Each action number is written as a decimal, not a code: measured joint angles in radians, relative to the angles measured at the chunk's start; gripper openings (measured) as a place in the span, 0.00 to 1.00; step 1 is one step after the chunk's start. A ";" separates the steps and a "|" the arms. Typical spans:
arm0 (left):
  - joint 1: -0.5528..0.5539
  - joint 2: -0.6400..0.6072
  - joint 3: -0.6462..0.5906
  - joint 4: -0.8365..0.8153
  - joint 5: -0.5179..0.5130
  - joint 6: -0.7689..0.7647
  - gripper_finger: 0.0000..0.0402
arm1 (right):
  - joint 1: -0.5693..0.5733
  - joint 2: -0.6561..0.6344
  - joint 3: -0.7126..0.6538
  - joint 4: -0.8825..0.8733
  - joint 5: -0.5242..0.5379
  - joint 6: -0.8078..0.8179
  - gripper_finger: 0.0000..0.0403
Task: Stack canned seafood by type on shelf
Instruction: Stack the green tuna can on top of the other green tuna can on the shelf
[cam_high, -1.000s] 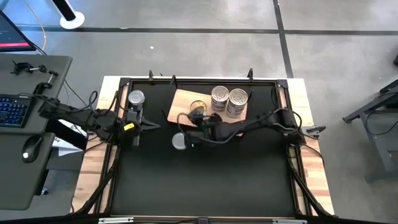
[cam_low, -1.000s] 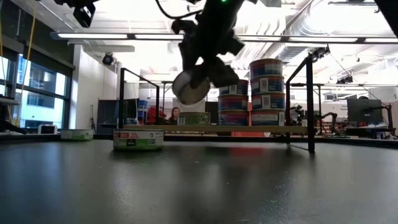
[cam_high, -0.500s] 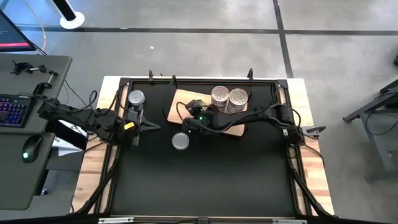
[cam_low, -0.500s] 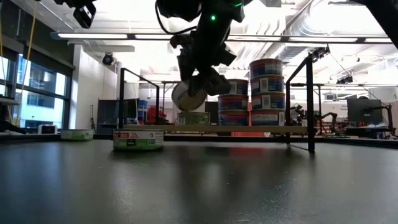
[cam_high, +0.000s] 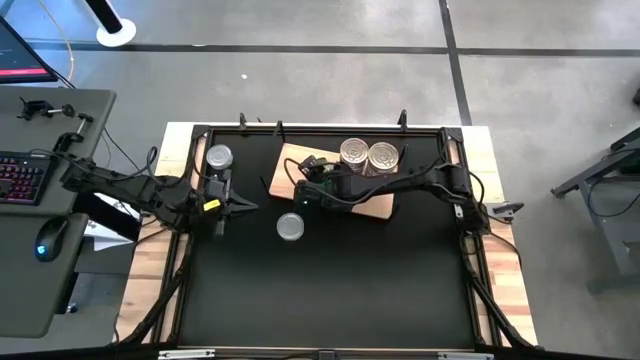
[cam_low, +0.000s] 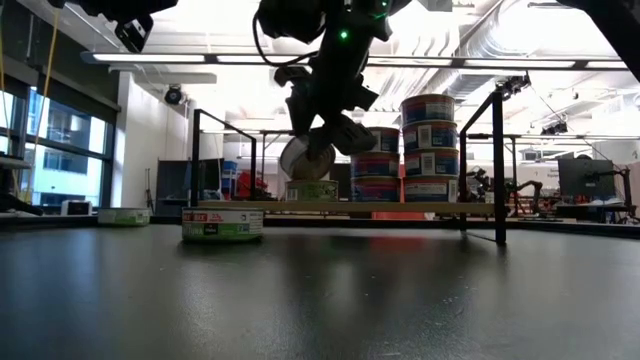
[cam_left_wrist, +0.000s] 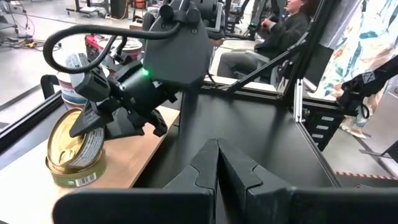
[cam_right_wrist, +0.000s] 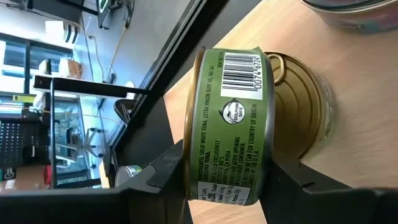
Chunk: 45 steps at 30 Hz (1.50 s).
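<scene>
Lowered since a moment ago, right pincer (cam_low: 322, 140) holds a tilted green tin (cam_right_wrist: 230, 127) against gold-lidded tin (cam_left_wrist: 69, 167) on shelf (cam_high: 373, 206).
Left pincer (cam_left_wrist: 217, 163), fingers together, waits at desk's left.

The shelf (cam_high: 345, 183) is lying toward the back of the mat (cam_high: 330, 270), near the middle. 2 stacks of cans (cam_high: 368, 158) are standing side by side on the shelf's right half. On its left half 1 can (cam_left_wrist: 68, 173) is sitting flat, and a tilted can (cam_right_wrist: 229, 124) is leaning on top of it between the fingers of the right gripper (cam_high: 312, 178). A single can (cam_high: 290, 227) is lying on the mat in front of the shelf. Another can (cam_high: 219, 157) is sitting left of the shelf, just behind the left gripper (cam_high: 218, 200).
</scene>
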 joint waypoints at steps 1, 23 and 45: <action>0.000 0.000 0.000 0.000 0.000 0.000 0.00 | 0.000 0.000 0.000 -0.004 -0.003 0.000 0.38; 0.000 0.000 0.000 0.000 -0.002 0.001 0.00 | -0.008 0.000 0.000 -0.024 -0.100 0.004 0.40; 0.000 0.000 0.000 0.000 -0.002 0.001 0.00 | 0.001 0.000 -0.001 -0.053 -0.190 -0.075 0.68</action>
